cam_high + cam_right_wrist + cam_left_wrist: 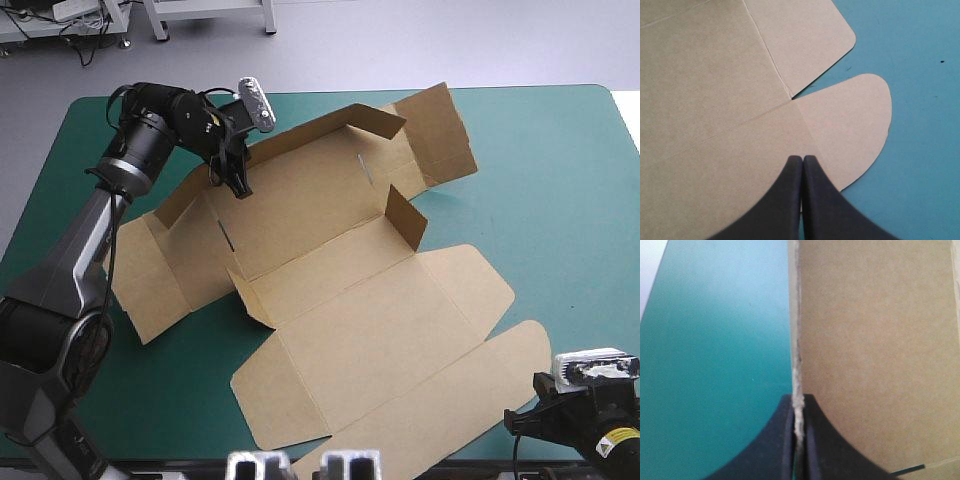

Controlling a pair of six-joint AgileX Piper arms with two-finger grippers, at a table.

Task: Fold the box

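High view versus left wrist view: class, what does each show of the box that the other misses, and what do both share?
Only the high view shows the whole box: a cut brown sheet lying mostly flat, with a few flaps standing up. Only the left wrist view shows the board's raw cut edge pinched in the left claw, which is all but shut on it. Both show brown board, the teal-green cover beside it, and the left claw gripping the box.

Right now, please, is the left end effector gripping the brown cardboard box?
Yes, the left end effector pinches the box by its raw edge.
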